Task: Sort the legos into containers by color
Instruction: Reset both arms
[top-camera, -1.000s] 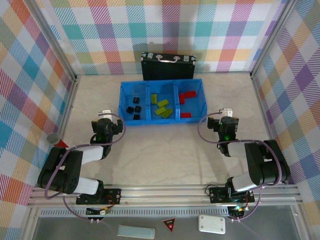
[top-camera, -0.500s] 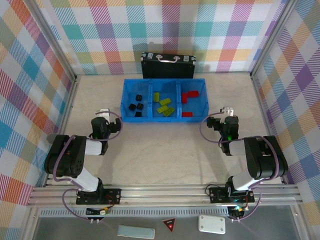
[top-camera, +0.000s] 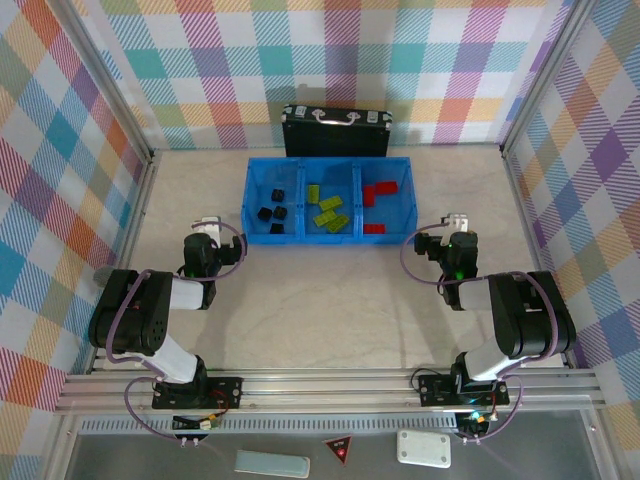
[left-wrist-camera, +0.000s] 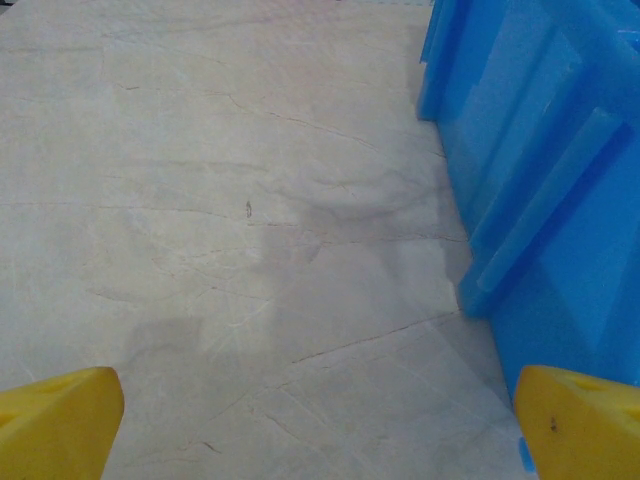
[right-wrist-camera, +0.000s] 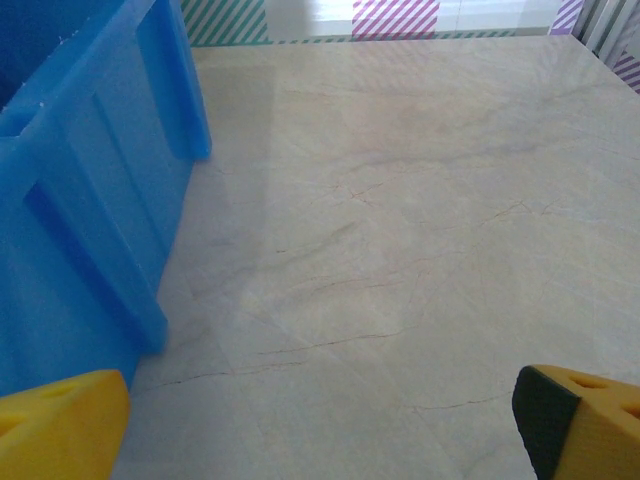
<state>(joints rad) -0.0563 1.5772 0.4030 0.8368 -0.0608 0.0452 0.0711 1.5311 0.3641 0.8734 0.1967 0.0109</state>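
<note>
The containers are three side-by-side compartments of one blue tray (top-camera: 246, 200) at the back middle of the table. Black legos (top-camera: 270, 213) lie in the left compartment, lime-green legos (top-camera: 328, 212) in the middle one and red legos (top-camera: 378, 195) in the right one. My left gripper (top-camera: 207, 226) rests low just left of the tray, open with nothing between its fingers; its wrist view has the tray's wall (left-wrist-camera: 540, 150) at the right. My right gripper (top-camera: 457, 222) sits just right of the tray, open with nothing in it, the tray's wall (right-wrist-camera: 70, 200) at its left.
A black case with metal handles (top-camera: 336, 132) stands behind the tray against the checked back wall. Checked side walls close the table left and right. Bare marble-look tabletop (top-camera: 330, 300) stretches between the two folded arms up to the metal rail (top-camera: 330, 385) in front.
A second ago the left arm was already folded; it has since shifted and turned slightly, the right arm a little too. The tray looks slightly shifted. Nothing moved over the last half second.
</note>
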